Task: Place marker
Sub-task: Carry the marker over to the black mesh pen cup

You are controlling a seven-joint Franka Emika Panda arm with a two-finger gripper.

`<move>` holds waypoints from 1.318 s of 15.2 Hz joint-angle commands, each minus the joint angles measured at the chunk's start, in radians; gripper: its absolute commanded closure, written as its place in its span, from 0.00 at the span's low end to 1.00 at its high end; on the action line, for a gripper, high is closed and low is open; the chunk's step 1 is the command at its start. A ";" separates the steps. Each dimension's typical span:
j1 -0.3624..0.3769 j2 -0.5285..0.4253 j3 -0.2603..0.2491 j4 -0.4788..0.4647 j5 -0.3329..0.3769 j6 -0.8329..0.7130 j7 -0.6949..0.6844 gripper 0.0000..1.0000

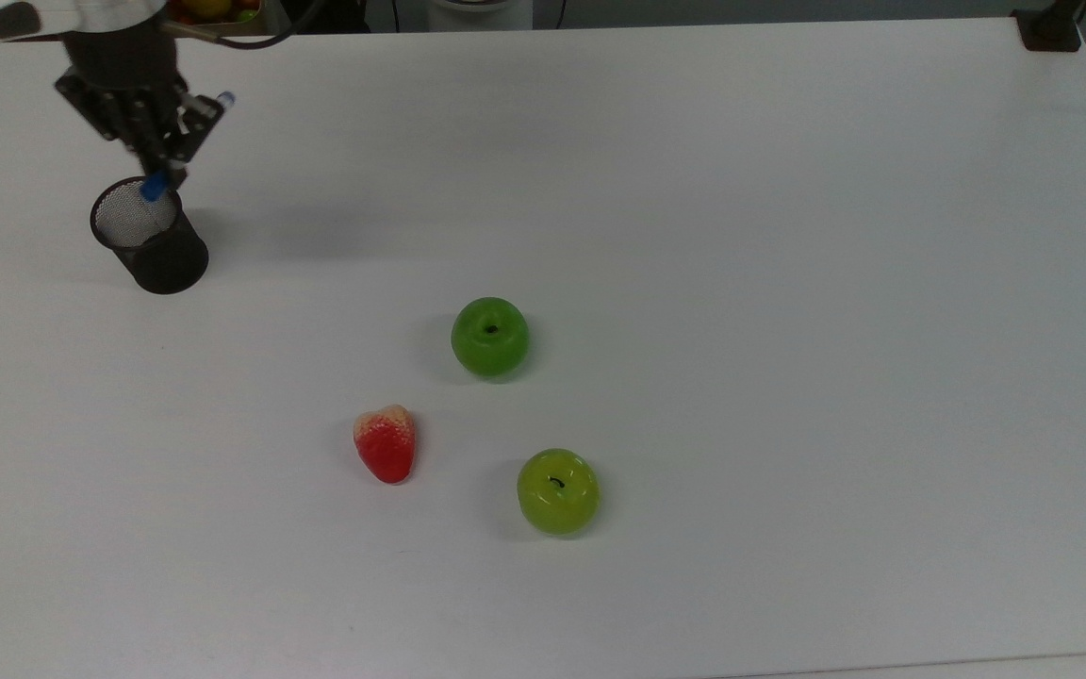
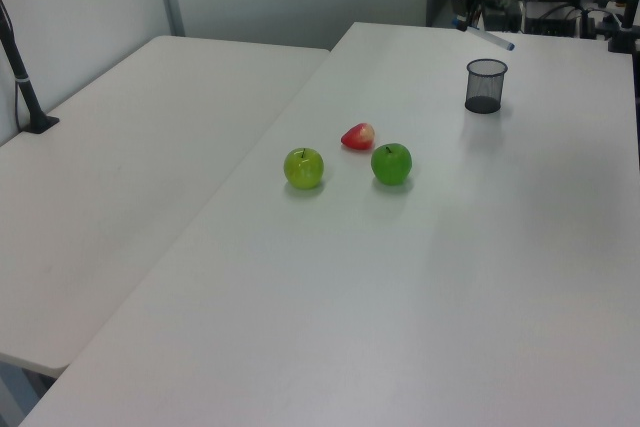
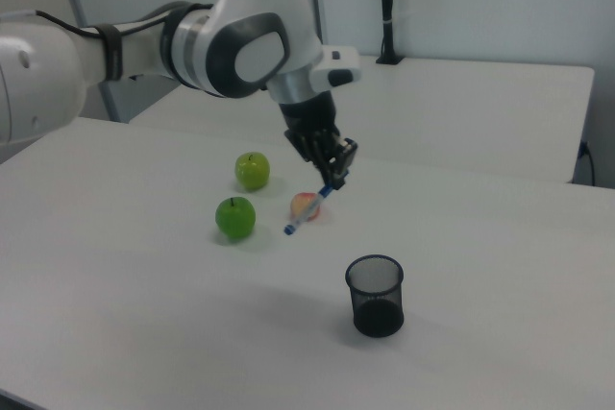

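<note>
Right view gives us the plainest look at the marker: a slim white barrel with blue at its ends, hanging tilted in the air, its lower tip pointing down toward the table and its upper part caught in the gripper. We judge it light and rigid, with a smooth round plastic barrel that could swivel or slide between flat fingers if the squeeze slackens. It is not fragile. The sensible hold is across the barrel; here the grip sits near one end, so most of the length hangs free and may swing a little.

We see the gripper's fingers drawn close together, pinching the marker's barrel and touching nothing else.

From the top view, the gripper sits near the black mesh pen cup, with the marker slanting so that its blue upper end overlaps the cup's rim in the picture. The right view shows the marker above the table and apart from the cup, so we judge it not yet inside. The two green apples and the strawberry lie well apart from the cup.
</note>
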 commanded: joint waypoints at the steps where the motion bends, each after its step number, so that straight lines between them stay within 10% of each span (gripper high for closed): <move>1: -0.039 0.002 0.004 -0.026 0.012 0.138 -0.024 0.88; 20: -0.135 0.008 -0.001 -0.245 -0.031 0.539 -0.029 0.88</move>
